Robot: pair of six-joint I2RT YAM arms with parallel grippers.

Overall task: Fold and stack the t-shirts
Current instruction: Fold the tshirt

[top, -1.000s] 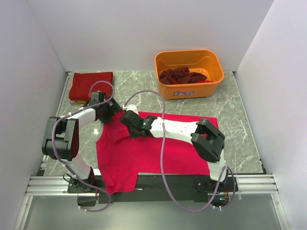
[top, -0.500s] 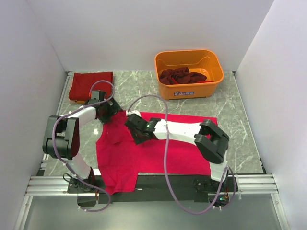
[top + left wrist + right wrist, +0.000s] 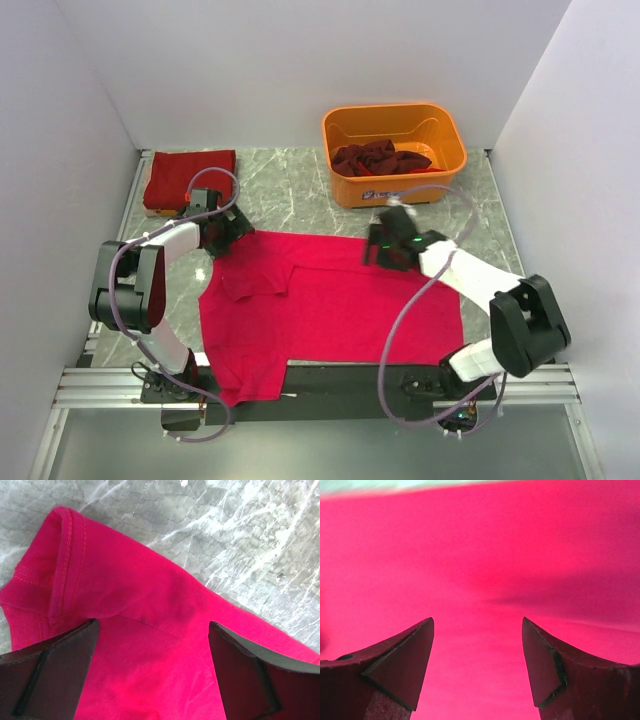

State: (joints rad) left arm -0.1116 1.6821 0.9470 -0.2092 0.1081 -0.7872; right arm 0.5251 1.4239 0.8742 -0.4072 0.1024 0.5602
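Observation:
A bright red t-shirt [image 3: 330,305] lies spread flat in the middle of the table, with a sleeve flap [image 3: 255,275] folded onto it at the upper left. My left gripper [image 3: 230,233] stands open over the shirt's far left corner; in the left wrist view the gripper [image 3: 152,625] has a stitched hem [image 3: 67,555] just ahead of it and nothing between its fingers. My right gripper [image 3: 376,250] hovers open near the shirt's far edge, right of centre. The right wrist view shows the right gripper [image 3: 477,620] with only red cloth [image 3: 485,555] below it.
A folded red t-shirt [image 3: 190,177] lies at the back left corner. An orange bin [image 3: 440,165] at the back right holds crumpled dark red shirts [image 3: 378,158]. Grey marble tabletop [image 3: 300,195] shows around the spread shirt. White walls close in both sides.
My right gripper opened, let go of the cloth at the shirt's left side and swung right across the shirt. The folded flap now lies flat. The left arm stayed put.

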